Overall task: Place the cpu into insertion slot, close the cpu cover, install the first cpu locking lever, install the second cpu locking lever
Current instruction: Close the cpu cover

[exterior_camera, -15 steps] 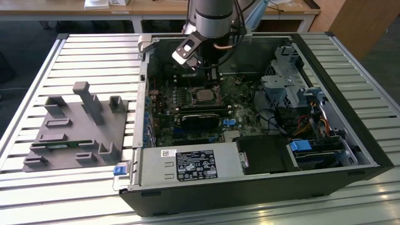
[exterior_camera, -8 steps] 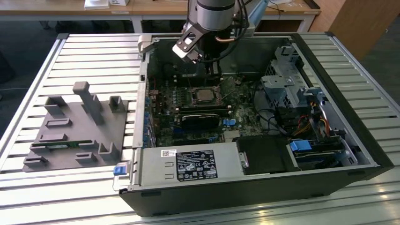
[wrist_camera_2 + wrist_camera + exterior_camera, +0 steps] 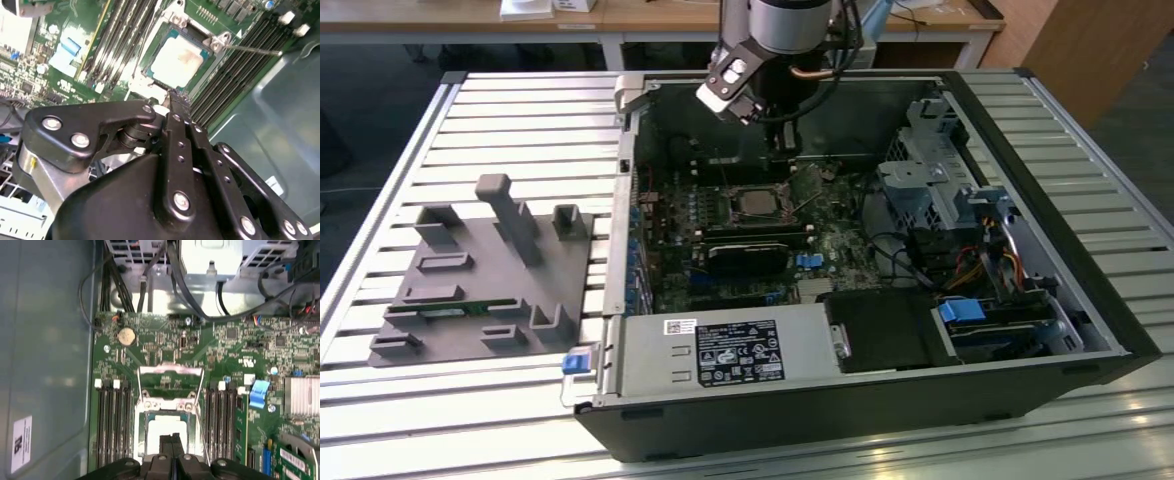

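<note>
The small square cpu with a pale silver-grey metal top (image 3: 177, 60) sits in the black-rimmed square insertion slot (image 3: 192, 36), mid-frame in the exterior view. The thin silver frame-shaped cpu cover (image 3: 171, 371) stands flipped open beside it. The black jaws are pressed together, empty, just over the chip. The cover looks like light, stiff sheet metal: push its free edge, clear of the fragile socket

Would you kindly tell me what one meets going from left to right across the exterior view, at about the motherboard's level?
Grey fixture → cpu → drive cage → case wall.
</note>
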Controlling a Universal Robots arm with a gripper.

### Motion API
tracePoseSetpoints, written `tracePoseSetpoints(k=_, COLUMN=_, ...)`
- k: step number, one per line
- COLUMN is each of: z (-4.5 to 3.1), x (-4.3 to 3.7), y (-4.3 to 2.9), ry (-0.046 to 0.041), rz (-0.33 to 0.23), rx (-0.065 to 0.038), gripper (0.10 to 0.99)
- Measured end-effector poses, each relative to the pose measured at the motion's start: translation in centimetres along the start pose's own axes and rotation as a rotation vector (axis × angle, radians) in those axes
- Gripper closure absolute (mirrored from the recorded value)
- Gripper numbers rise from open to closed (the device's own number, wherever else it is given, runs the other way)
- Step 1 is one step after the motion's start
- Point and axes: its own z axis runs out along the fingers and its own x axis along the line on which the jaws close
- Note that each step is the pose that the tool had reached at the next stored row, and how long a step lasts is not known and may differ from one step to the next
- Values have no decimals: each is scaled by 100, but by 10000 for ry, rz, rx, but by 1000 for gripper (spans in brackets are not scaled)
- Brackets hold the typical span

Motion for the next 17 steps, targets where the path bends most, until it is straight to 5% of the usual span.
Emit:
tracePoseSetpoints(k=9, z=7, x=-2, y=195, ry=21, rz=1, rx=17, gripper=980)
tracePoseSetpoints(k=17, z=11, x=-3, y=258, ry=20, rz=1, rx=19, gripper=980)
